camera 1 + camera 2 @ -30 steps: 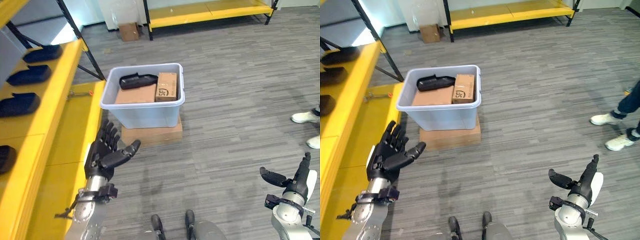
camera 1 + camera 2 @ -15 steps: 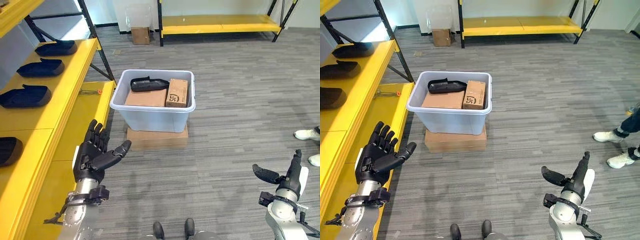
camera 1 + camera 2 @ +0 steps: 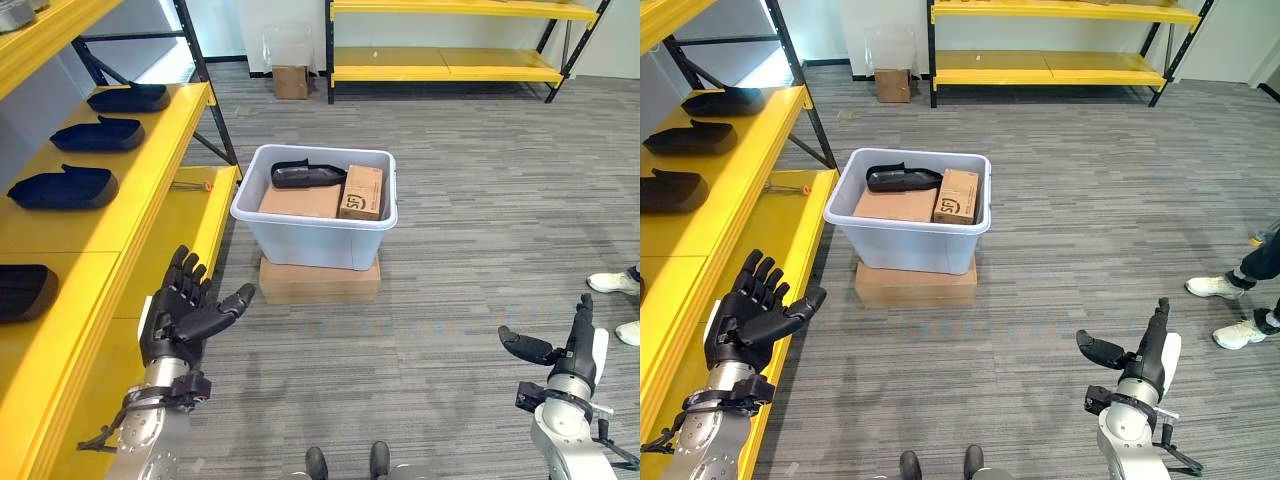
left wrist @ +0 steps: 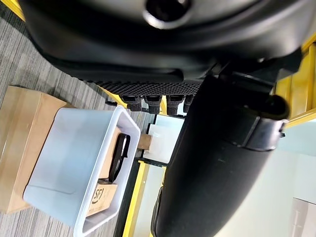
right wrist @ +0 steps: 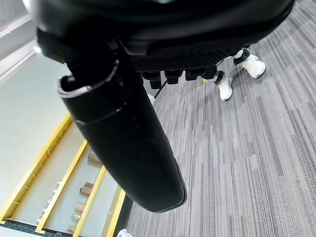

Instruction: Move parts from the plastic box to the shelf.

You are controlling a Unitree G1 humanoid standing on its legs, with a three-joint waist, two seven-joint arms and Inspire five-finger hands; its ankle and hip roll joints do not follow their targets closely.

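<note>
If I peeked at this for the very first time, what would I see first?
Probably the pale plastic box in the middle of the grey floor, sitting on a flat cardboard carton, with a black part and brown boxes inside. Next comes the bright yellow shelf on the robot's left, with black parts lined up on it. The left hand is raised open beside the shelf.

Print on small carton [image 3: 361, 193] in plastic box [image 3: 315, 235] reads "SF".
</note>
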